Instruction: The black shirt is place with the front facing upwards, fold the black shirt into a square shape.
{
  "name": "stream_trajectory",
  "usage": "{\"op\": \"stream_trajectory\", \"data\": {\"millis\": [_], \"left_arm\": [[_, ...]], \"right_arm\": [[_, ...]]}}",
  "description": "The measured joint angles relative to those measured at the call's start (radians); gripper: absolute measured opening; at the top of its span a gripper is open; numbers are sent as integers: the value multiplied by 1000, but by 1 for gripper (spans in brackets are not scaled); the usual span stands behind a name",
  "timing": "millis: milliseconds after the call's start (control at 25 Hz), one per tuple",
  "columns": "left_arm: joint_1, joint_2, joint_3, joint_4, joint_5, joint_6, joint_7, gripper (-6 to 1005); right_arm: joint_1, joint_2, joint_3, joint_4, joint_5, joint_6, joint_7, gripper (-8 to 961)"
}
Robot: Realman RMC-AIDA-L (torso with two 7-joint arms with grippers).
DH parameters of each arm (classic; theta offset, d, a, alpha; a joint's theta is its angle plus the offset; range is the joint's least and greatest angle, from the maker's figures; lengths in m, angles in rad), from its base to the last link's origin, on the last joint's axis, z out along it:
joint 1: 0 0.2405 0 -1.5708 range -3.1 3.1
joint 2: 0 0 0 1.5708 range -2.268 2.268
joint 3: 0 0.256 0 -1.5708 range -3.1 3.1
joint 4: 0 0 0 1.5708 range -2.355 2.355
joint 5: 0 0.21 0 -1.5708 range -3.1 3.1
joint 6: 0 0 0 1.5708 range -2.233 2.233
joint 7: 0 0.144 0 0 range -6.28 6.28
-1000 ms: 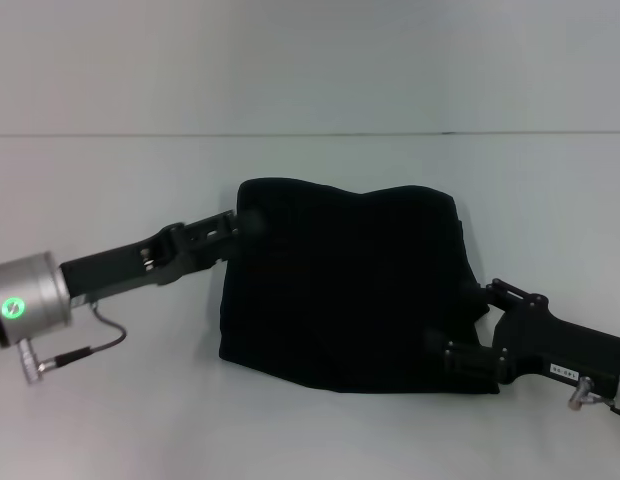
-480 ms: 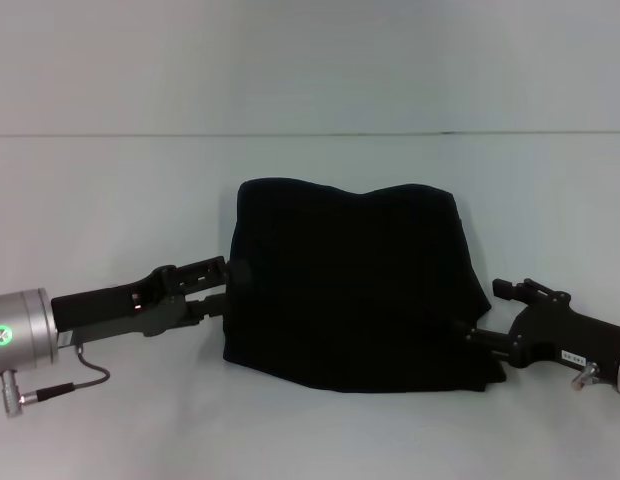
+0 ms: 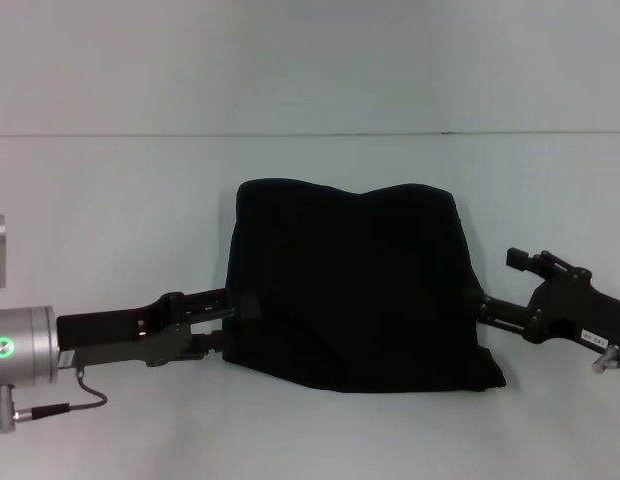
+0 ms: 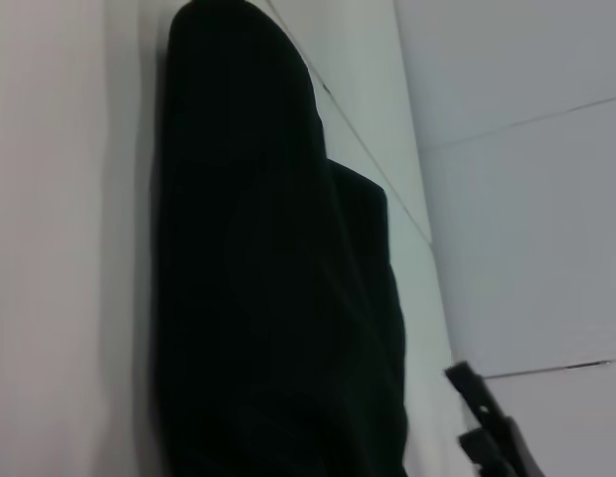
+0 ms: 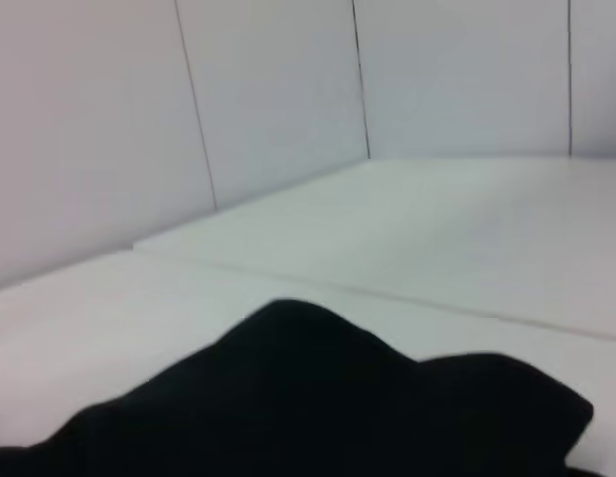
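The black shirt (image 3: 355,285) lies folded on the white table (image 3: 110,200) as a roughly square dark block. No lettering or label shows on its upper face. Its far edge is slightly wavy, with a shallow dip near the middle. Its near edge runs at a slant and ends in a corner close to the right gripper. No container is present; the shirt rests directly on the table surface.

In the left wrist view the shirt (image 4: 273,288) appears as a thick dark layered mass lying on the table, with one rounded end and a stepped second layer behind it. In the right wrist view the shirt (image 5: 318,407) fills the near part of the picture, with a humped edge outlined against the pale table and the wall panels behind.

The left gripper (image 3: 235,310) sits at the shirt's left side, low and near the front corner. Its tips reach the cloth edge. Its fingers are spread. The left arm extends nearly level from the silver wrist housing, which shows a green light, toward the shirt.

The right gripper (image 3: 475,300) sits at the shirt's opposite side, at the lower part of that edge, with its tip against the cloth. Its fingers are also spread. The right arm enters from the right border and angles slightly toward the shirt.
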Motion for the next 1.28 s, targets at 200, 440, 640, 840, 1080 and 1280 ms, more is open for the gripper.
{"op": "stream_trajectory", "data": {"millis": [200, 440, 640, 840, 1080, 1280], "left_arm": [[14, 9, -6, 18, 8, -30, -4, 893], [13, 13, 2, 23, 48, -57, -29, 887], [-14, 2, 13, 20, 89, -61, -32, 883], [-32, -3, 35, 19, 90, -65, -32, 878], [-43, -4, 73, 17, 90, -102, -55, 873], [-44, -3, 141, 37, 90, -127, -101, 809]], "right_arm": [[-6, 0, 0, -7, 5, -31, -1, 943], [-8, 0, -2, -7, 6, -40, -2, 943], [-6, 1, -2, -7, 6, -40, -3, 943], [-8, 1, -2, -7, 6, -41, -4, 943], [-9, 1, -3, -7, 6, -41, -4, 943], [-10, 1, -4, -7, 6, -44, -4, 943]]}}
